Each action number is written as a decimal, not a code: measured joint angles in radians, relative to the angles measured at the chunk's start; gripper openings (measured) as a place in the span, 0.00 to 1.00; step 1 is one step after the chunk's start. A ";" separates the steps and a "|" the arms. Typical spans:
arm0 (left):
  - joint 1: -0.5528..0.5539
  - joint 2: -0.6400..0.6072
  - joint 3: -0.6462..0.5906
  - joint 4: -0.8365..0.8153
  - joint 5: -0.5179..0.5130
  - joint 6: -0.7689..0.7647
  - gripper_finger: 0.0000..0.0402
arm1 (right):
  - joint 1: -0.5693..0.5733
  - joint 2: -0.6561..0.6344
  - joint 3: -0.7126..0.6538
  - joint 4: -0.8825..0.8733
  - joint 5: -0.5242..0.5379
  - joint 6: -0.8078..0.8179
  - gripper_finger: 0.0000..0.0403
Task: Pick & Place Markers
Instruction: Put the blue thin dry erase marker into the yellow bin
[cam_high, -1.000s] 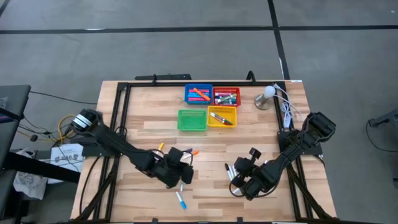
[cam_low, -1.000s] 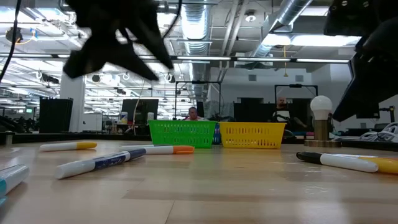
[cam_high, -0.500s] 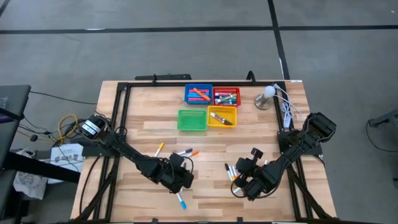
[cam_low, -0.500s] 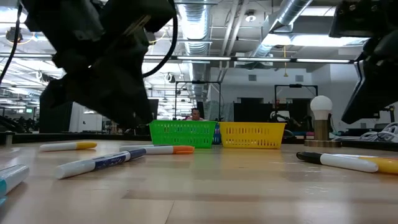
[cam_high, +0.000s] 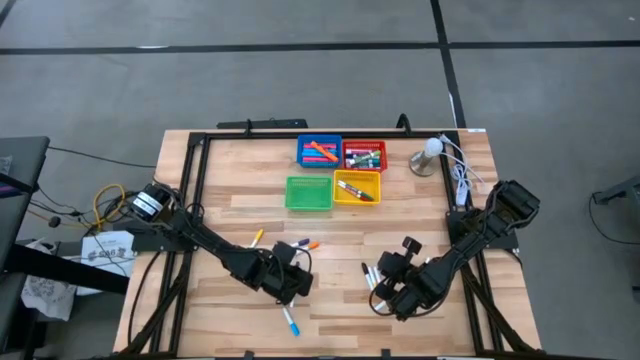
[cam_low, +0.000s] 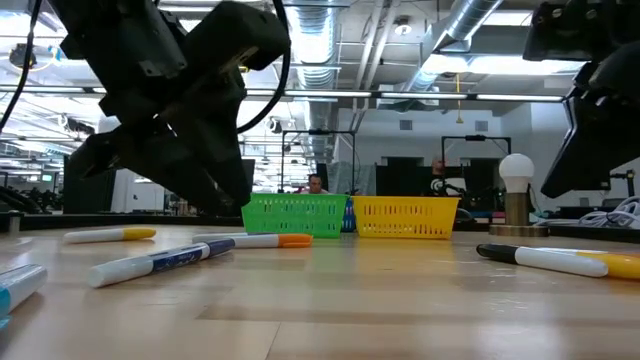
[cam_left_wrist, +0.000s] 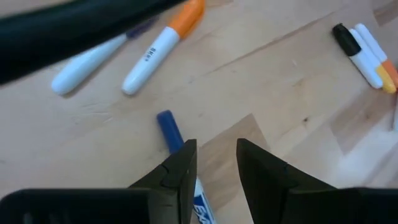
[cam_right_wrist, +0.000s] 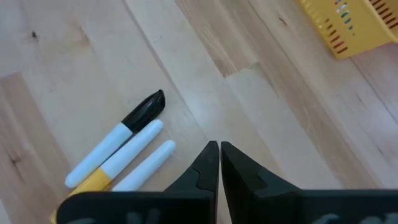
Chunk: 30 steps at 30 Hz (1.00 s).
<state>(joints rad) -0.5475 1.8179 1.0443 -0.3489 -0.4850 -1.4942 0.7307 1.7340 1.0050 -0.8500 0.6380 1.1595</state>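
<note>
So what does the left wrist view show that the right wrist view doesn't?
Only the left wrist view shows the left gripper with a gap between its fingers and nothing in it, a blue-capped marker lying beside one fingertip, and an orange-capped marker farther off.

Only the right wrist view shows the right gripper, shut and empty, and a corner of the yellow tray.

Both show the wooden table and the cluster with the black-capped marker, which the left wrist view sees at a distance.

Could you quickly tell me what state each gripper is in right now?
Left gripper: open, empty, above a blue-capped marker.
Right gripper: shut, holding nothing.
</note>
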 joint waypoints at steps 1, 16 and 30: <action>0.001 0.000 0.000 -0.009 0.000 -0.003 0.28 | 0.000 0.000 0.000 0.003 0.000 0.001 0.02; 0.021 0.008 -0.002 -0.063 0.018 -0.010 0.28 | 0.001 0.000 0.000 0.021 -0.001 0.019 0.02; 0.011 0.135 0.004 0.055 0.046 -0.086 0.28 | 0.002 0.000 0.000 0.027 -0.002 0.018 0.02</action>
<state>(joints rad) -0.5369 1.9527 1.0480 -0.2939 -0.4394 -1.5802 0.7327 1.7340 1.0046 -0.8232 0.6357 1.1780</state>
